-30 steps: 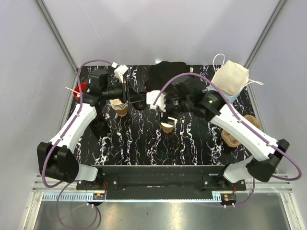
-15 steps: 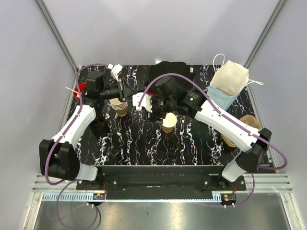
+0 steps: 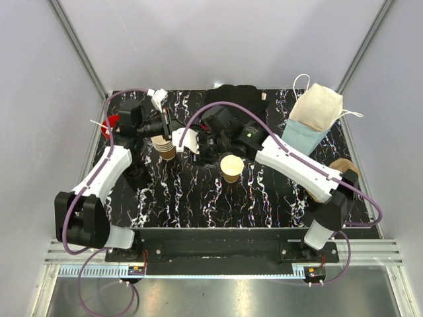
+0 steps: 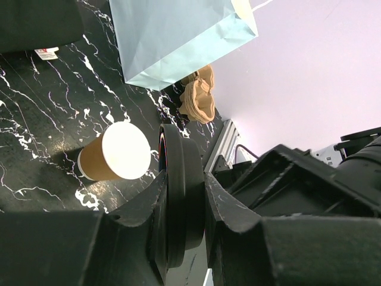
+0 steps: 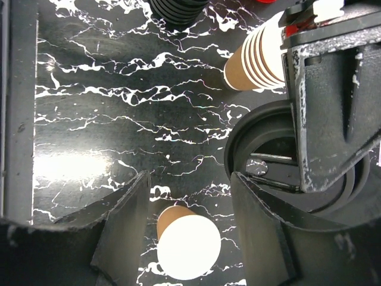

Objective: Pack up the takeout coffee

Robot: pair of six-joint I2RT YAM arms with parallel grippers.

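Note:
The takeout coffee cup (image 3: 231, 166) stands open-topped at the table's middle, tan with a pale cream inside, also seen in the left wrist view (image 4: 116, 152) and the right wrist view (image 5: 188, 245). Its round black lid (image 4: 181, 196) is off the cup, edge-on between the fingers of my left gripper (image 3: 168, 125), which is shut on it above the nested cup stack (image 3: 165, 146). My right gripper (image 3: 190, 144) is open just right of the lid (image 5: 280, 164), its right finger (image 5: 268, 238) beside the lid's rim. The cup lies below and between its fingers, untouched.
A red cup (image 3: 112, 123) sits at the far left and a pile of black lids (image 3: 137, 175) is near the left arm. A pale blue bag (image 3: 310, 125) with a cream bundle stands at the back right, with brown paper carriers (image 3: 340, 173) in front of it.
My right arm swung left, from over the cup to beside the lid in the left gripper, and its jaws narrowed somewhat. The left gripper drew back slightly, still holding the lid.

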